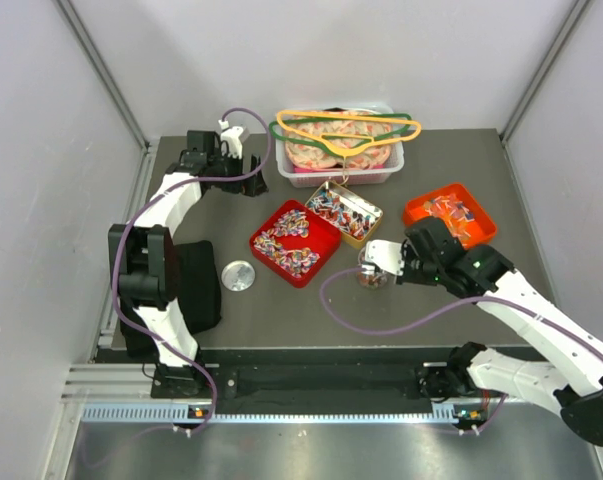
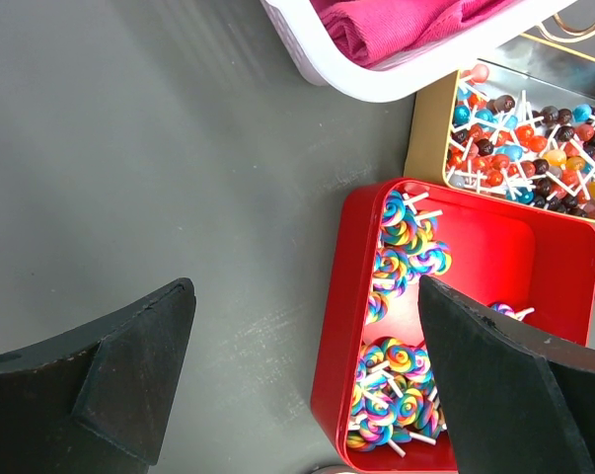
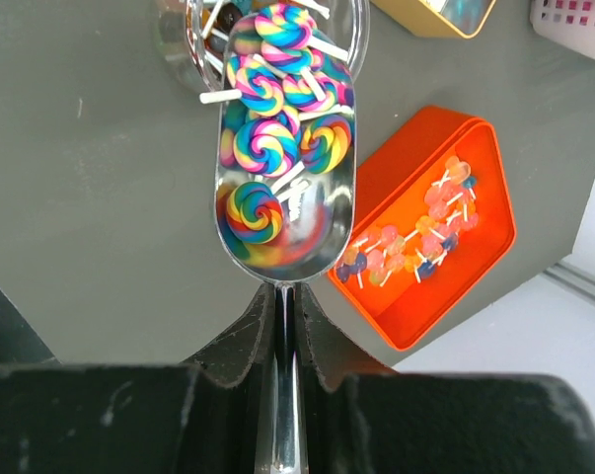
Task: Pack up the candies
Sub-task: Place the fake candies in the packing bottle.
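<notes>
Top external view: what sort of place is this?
Probably a lab robot test cell: plain grey walls box in the table, left arm and right arm bolt to a rail, candies sit sorted in trays.

From my seat I see a matt dark grey table (image 1: pixel 281 320) boxed in by plain pale panels: a left wall (image 1: pixel 41 150), a back wall (image 1: pixel 321 50) and a right wall (image 1: pixel 581 180), with slanting metal posts (image 1: pixel 103 70) at the far corners. A silver rail (image 1: pixel 311 412) runs along the table's near edge, with a brushed metal surface (image 1: pixel 321 455) beyond it. The light is even and soft, and shadows on the tabletop are faint.
</notes>
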You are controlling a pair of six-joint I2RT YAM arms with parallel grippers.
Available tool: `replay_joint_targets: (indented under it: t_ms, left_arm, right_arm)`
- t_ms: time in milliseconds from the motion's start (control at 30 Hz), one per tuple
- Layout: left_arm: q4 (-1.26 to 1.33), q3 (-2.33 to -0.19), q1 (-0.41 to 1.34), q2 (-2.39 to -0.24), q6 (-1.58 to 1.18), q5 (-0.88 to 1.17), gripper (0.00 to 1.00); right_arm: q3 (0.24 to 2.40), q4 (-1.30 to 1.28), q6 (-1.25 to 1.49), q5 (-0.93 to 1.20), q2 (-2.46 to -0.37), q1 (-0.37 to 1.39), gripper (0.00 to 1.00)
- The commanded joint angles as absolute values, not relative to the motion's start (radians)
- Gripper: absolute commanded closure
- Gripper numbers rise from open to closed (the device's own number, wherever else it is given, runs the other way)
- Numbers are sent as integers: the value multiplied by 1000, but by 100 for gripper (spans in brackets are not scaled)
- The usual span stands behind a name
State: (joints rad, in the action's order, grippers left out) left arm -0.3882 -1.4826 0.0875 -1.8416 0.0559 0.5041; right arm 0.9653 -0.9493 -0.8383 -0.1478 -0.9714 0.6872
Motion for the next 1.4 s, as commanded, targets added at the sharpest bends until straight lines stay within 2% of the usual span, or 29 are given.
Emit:
replay_joint_targets:
  t_ms: [0,1367]
  left_arm:
    - [-351,-1477,83,-1802,66,503,1]
    - [-344,-1470,80,-1792,61,517,1]
  right_arm:
    - [1038,-957,-877,-166,-979,703,100]
    - [1111,-1039,-1042,-370,-1095,799,100]
